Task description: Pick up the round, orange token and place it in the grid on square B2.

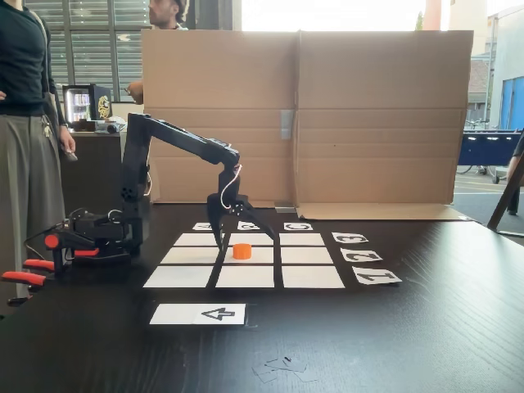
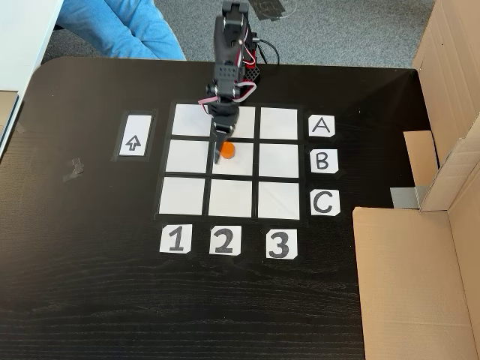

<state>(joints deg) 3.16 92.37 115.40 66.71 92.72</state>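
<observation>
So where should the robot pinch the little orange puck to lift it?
Probably across its round sides, coming straight down from above. The token lies flat on square B2, short and round, so its flat top gives nothing to pinch, and one finger on each side fits. The gripper already hangs over it, jaws spread.

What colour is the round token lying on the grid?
Bright orange; the token shows best in the fixed view from the table's side.

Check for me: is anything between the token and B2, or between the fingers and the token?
Nothing visible. The token already sits on square B2, near its top-left part in the top-down fixed view. The gripper hangs right over it, fingers straddling it, with nothing between.
</observation>
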